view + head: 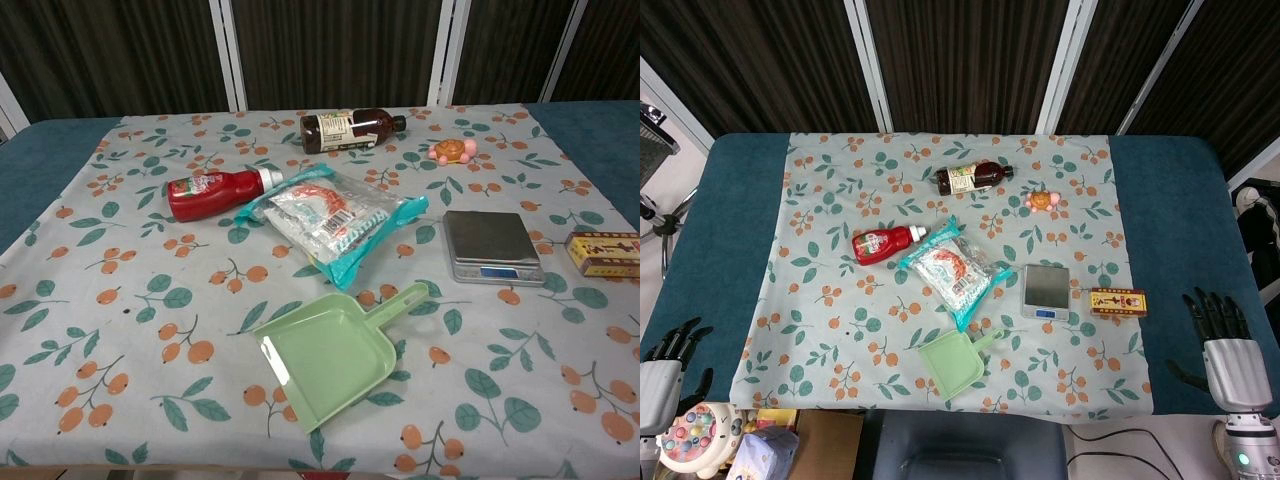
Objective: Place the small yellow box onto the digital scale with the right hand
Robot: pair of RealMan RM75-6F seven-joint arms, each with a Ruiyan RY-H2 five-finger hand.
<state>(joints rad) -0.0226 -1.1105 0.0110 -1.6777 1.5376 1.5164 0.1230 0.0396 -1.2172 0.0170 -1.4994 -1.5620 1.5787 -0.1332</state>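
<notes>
The small yellow box (1118,301) lies flat on the patterned cloth, just right of the digital scale (1046,291); the chest view shows the box (604,253) at its right edge beside the scale (491,246). The scale's steel platform is bare. My right hand (1222,340) hovers at the table's front right corner, fingers spread and holding nothing, a short way right of and nearer than the box. At the front left corner is my left hand (665,368), also open and holding nothing. Neither hand shows in the chest view.
On the cloth lie a green dustpan (958,361), a snack bag (952,270), a red ketchup bottle (885,243), a dark sauce bottle (972,178) and a small orange toy (1041,200). Blue table (1180,190) surface flanks the cloth on both sides.
</notes>
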